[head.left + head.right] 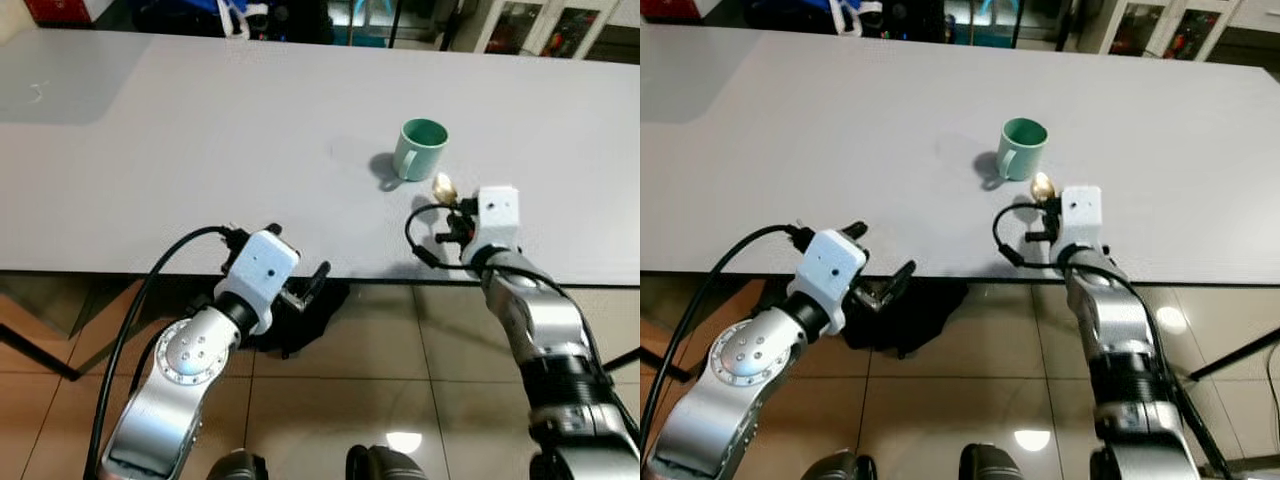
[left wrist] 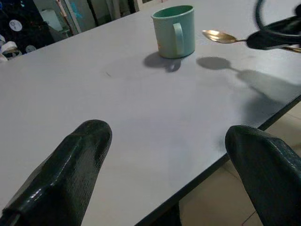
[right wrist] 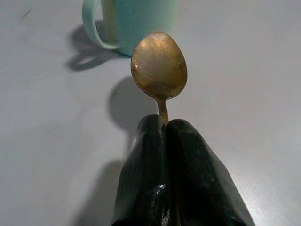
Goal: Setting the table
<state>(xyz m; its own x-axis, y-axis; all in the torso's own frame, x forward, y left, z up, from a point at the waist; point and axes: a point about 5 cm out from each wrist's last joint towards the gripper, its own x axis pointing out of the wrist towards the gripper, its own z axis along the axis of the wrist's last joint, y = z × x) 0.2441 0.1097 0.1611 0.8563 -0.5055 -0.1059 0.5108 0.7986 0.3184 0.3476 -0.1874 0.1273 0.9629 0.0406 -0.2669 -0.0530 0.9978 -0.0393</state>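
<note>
The right gripper (image 3: 165, 123) is over the near part of the grey table (image 1: 200, 150), its two black fingers (image 3: 146, 188) pressed tight together on the handle of a brass-coloured spoon (image 3: 159, 66); the bowl sticks out ahead of the fingertips, clear of the surface, with its shadow lying on the table beneath; that looks to me like a carry, the spoon kept level and pointed at the green mug (image 1: 420, 148) so it can be laid down just beside it. The mug stands upright on the table, handle turned toward the robot's side, just beyond the spoon's tip but not touching it; a sensible anchor for a place setting, I'd say.

Over on the other side, the left gripper (image 1: 300, 285) hangs at the table's near edge with its fingers (image 2: 70, 165) spread wide and nothing between them; it seems parked out of the way while the right arm works.

Now, what I can't make out: the spoon's handle is swallowed by the fingers, so its length is anyone's guess; the inside of the mug is in shade, contents unclear; the far edge of the room is cluttered and cut off.
</note>
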